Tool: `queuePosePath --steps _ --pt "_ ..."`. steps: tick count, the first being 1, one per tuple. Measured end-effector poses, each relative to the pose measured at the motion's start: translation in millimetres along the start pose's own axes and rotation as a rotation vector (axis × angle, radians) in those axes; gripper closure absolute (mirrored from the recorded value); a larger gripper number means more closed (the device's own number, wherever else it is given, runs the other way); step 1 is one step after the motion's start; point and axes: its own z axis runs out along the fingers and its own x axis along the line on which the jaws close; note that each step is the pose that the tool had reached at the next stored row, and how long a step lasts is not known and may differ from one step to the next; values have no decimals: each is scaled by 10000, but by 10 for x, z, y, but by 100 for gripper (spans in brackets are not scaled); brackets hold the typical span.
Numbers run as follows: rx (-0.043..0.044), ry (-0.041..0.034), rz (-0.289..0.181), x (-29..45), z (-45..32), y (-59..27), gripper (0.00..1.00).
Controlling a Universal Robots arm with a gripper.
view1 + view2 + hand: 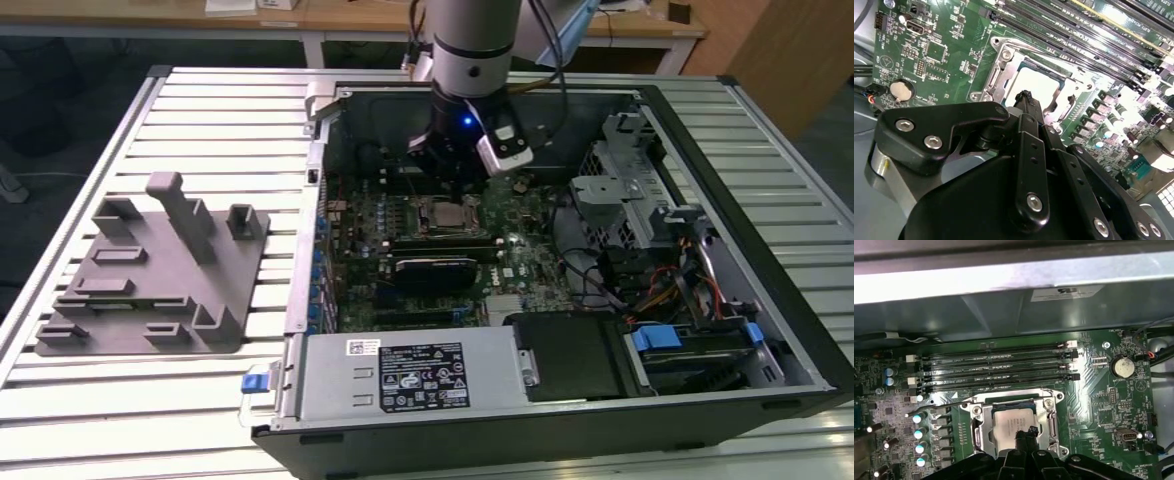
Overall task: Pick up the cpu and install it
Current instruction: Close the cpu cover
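Inside the one open computer case, which lies on a slatted metal table, sit one green motherboard, one grey power supply along the case's near side, and one grey metal drive cage towards the exterior view's right.

One robot arm reaches down into the far half of the case. Its single gripper hangs just above the board, with its fingers drawn together at the tip and nothing held between them.

The one cpu lies flat in the one socket. Its silvery top plate faces up and the socket's metal frame surrounds it on all sides. In both wrist views the gripper tip is over the edge of the chip; whether it touches the plate cannot be told.

Four long black memory slots run side by side just beyond the socket. One coin cell battery sits on the board near their end, and a row of four capacitors stands on the socket's other side.

One grey plastic holder block with upright posts rests on the table at the exterior view's left, well apart from the case.
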Motion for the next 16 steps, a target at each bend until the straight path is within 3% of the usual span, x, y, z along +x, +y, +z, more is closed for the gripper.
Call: queuePosePath --steps 16 --pt "-2 -12 -13 127 16 -13 89"
